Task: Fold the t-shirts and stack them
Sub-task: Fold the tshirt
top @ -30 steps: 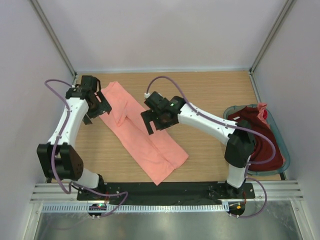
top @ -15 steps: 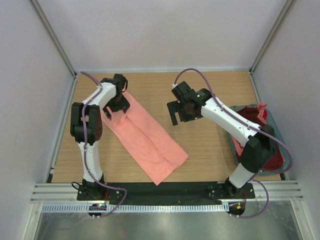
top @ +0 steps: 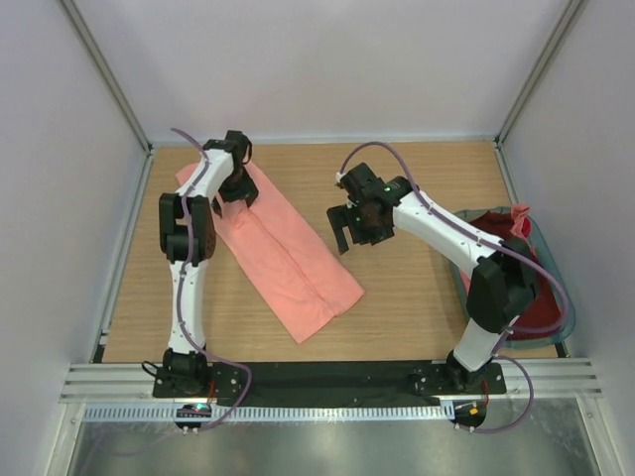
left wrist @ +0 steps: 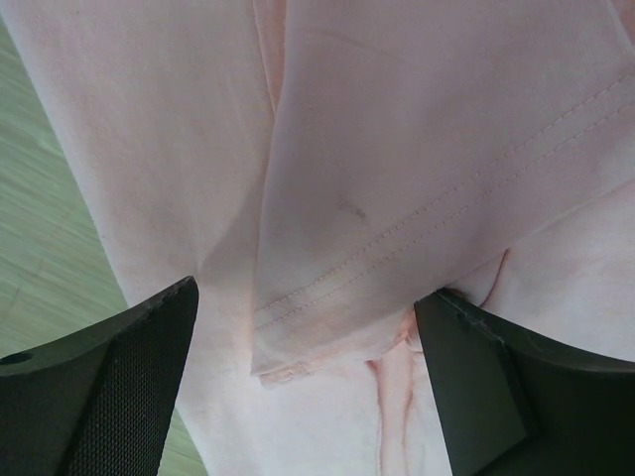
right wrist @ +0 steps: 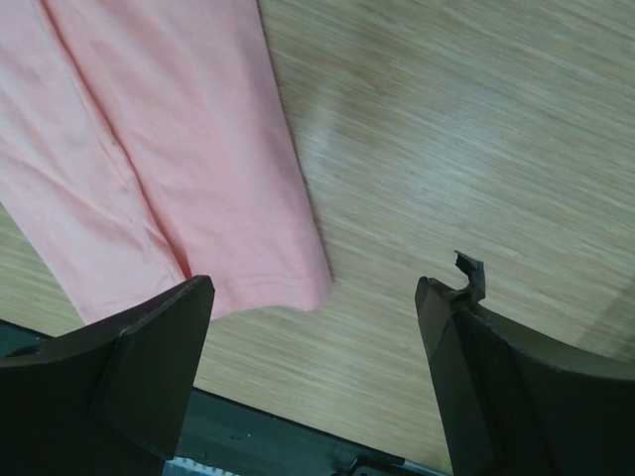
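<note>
I judge the salmon shirt is already folded lengthwise; it lies as a long strip running diagonally across the desk. The crosswise fold, one end over the other, looks like the step in hand.

My left claw is at the strip's far left end, jaws spread wide and holding nothing. In its wrist view a stitched hem edge lies directly between the fingers, cloth filling almost the whole frame. Next I need to come down and pinch every layer at that end, not just the top flap.

My right claw hangs just beside the strip's right long edge, mostly over bare wood, also wide and empty. The shirt's near hem corner sits toward its left finger, so I must shift left to catch it.

Far right, the maroon shirt waits in the basket.
</note>
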{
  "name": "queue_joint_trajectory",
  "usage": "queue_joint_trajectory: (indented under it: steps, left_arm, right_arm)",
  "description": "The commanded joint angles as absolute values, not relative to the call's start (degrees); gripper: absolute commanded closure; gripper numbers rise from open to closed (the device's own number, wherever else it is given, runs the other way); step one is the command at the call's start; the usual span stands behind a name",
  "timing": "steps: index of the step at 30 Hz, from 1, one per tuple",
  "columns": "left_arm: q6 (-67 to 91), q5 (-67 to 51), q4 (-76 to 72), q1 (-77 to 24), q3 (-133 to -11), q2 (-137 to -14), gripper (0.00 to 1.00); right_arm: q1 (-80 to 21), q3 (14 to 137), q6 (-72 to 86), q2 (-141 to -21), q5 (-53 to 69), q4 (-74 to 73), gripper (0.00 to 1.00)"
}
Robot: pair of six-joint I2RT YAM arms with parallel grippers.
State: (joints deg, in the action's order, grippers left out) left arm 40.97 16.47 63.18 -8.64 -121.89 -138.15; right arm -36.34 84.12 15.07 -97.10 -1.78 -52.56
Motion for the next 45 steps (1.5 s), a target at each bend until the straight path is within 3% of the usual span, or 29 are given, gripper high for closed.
queue_joint_trajectory:
  steps: [1,10,16,27,36,45]
  left_arm:
    - [34.03,18.37,61.62,-6.42,-122.27,-139.15,0.1]
    - [31.46,17.4,58.71,-6.5,-113.82,-125.52,0.03]
    - [33.22,17.41,59.06,-6.51,-113.38,-117.86,0.0]
    - [35.77,17.14,59.07,-6.68,-123.05,-133.15,0.06]
    - [33.32,17.05,60.64,-8.17,-127.79,-142.82,0.08]
    - [31.03,16.0,63.28,-13.97,-129.37,-146.25,0.09]
  right_arm:
    - [-35.6,86.83,14.15,-99.75,4.56,-50.89,0.1]
    - [-32.87,87.62,13.72,-105.73,10.47,-51.15,0.21]
    - [-36.9,93.68,12.66,-111.35,8.26,-50.27,0.2]
    - [-49.39,104.06,12.39,-121.81,1.14,-53.7,0.18]
    - [-49.83,98.53,14.67,-124.01,-5.26,-51.68,0.18]
    - [-50.01,80.61,22.75,-117.79,-3.69,-43.17,0.17]
